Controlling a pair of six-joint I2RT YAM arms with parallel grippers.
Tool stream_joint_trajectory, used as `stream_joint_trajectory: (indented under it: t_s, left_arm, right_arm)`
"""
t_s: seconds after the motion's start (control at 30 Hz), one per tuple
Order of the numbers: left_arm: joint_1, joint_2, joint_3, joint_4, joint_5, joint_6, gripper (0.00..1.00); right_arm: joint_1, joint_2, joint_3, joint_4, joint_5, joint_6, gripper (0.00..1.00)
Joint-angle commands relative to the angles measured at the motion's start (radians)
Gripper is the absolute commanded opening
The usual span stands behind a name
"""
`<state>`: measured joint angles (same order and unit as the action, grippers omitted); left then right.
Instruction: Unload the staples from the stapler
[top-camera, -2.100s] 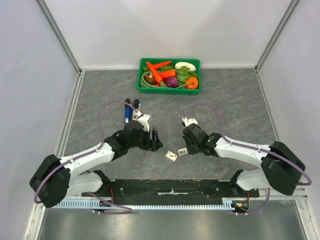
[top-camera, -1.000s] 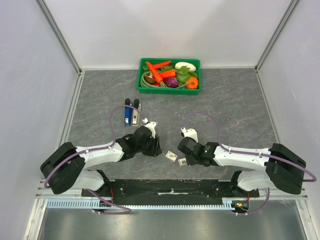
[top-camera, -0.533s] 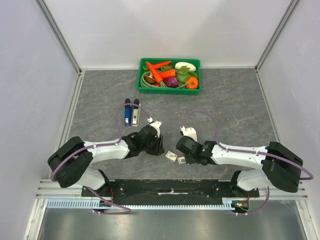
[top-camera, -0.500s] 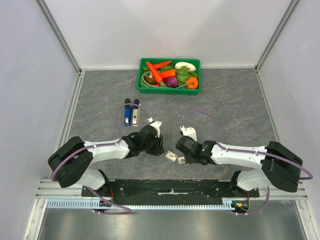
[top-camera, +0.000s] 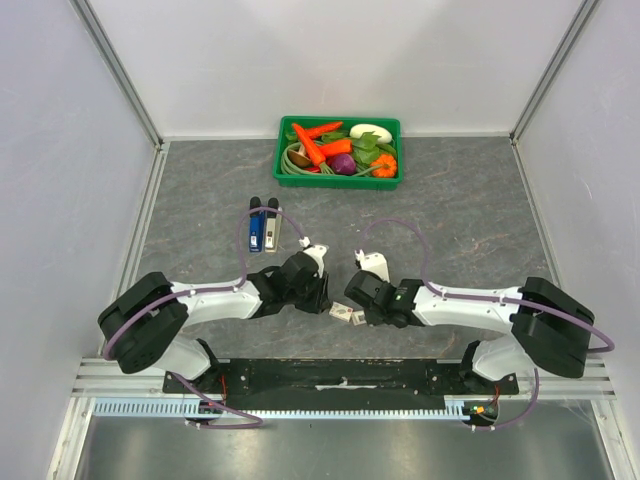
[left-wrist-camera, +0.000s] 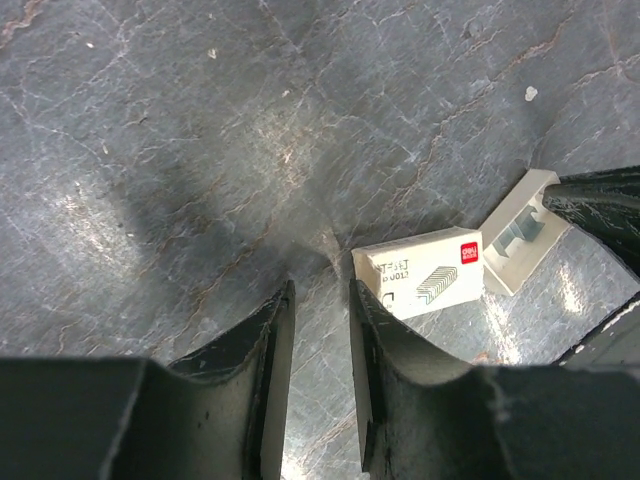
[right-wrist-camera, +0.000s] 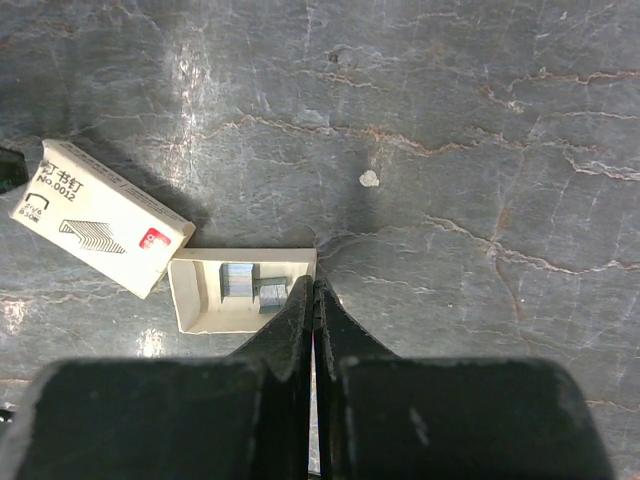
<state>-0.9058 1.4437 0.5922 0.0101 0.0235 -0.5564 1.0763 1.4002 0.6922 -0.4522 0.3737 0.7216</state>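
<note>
From above: the slim cream-white stapler (top-camera: 272, 230) lies beside a blue stapler (top-camera: 257, 232) on the veined grey table (top-camera: 200, 200), apart from both grippers. Left wrist: left gripper (left-wrist-camera: 320, 300) narrowly parted, empty, near a card staple box (left-wrist-camera: 420, 285). Right wrist: right gripper (right-wrist-camera: 313, 290) clenched at an open card tray (right-wrist-camera: 195, 292) holding staples (right-wrist-camera: 245, 283).

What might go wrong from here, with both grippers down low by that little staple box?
The right gripper, shut, has its tips at the rim of the open staple tray; a nudge might flip it and scatter the staples. The left gripper hangs close by, next to the staple box, so the two might bump. The stapler lies farther back right beside a blue stapler; the wrong one might get grabbed.
</note>
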Motion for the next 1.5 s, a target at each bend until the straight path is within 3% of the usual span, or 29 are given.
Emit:
stream_joint_trajectory:
  t_s: [0.0, 0.67, 1.47]
  left_arm:
    - [-0.019, -0.002, 0.005, -0.004, -0.02, 0.006, 0.35]
    - [-0.056, 0.014, -0.014, 0.004, -0.02, -0.016, 0.32]
    - [-0.068, 0.009, -0.042, -0.004, -0.045, -0.025, 0.34]
  right_arm:
    - [0.004, 0.025, 0.052, 0.0, 0.054, 0.03, 0.0]
    - [0.002, 0.085, 0.115, 0.0, 0.154, 0.059, 0.01]
    - [0.002, 0.054, 0.047, -0.01, 0.13, 0.048, 0.01]
